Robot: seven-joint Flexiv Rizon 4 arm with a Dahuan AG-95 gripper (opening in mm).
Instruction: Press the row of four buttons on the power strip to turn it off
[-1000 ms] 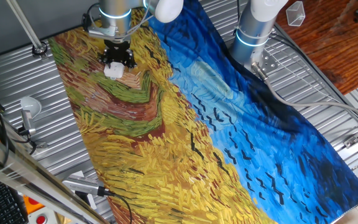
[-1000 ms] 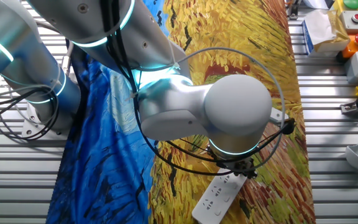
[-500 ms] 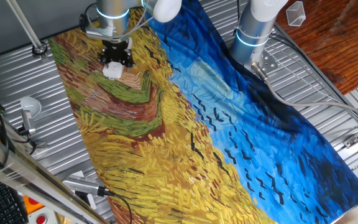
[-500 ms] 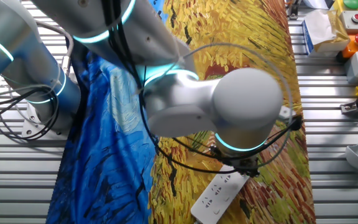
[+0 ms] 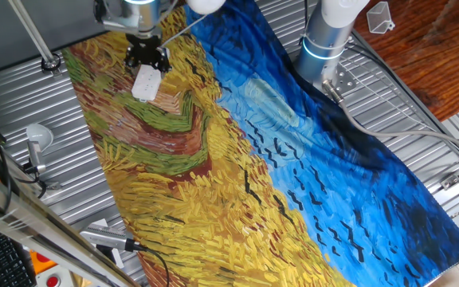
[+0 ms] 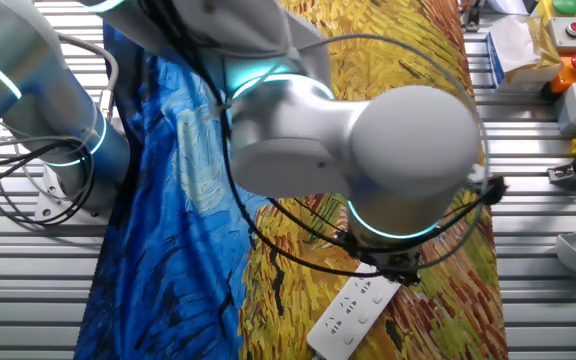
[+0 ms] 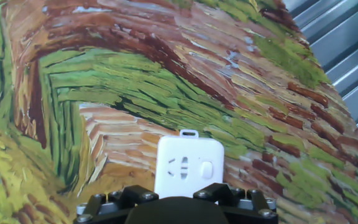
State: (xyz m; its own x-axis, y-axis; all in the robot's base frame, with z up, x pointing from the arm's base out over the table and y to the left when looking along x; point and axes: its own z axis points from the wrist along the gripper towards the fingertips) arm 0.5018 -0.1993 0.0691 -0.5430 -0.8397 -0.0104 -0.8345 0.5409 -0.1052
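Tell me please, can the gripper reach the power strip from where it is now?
Probably yes. The gripper hangs directly above one end of the power strip, and nothing lies between them on the painted cloth.

A ribbed metal table (image 5: pixel 22 104) carries a painted cloth (image 5: pixel 213 175) — the power strip (image 5: pixel 146 83) lies on it.

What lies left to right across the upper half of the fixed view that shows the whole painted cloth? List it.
Grey-white ladle → power strip → arm base → clear plastic cup.
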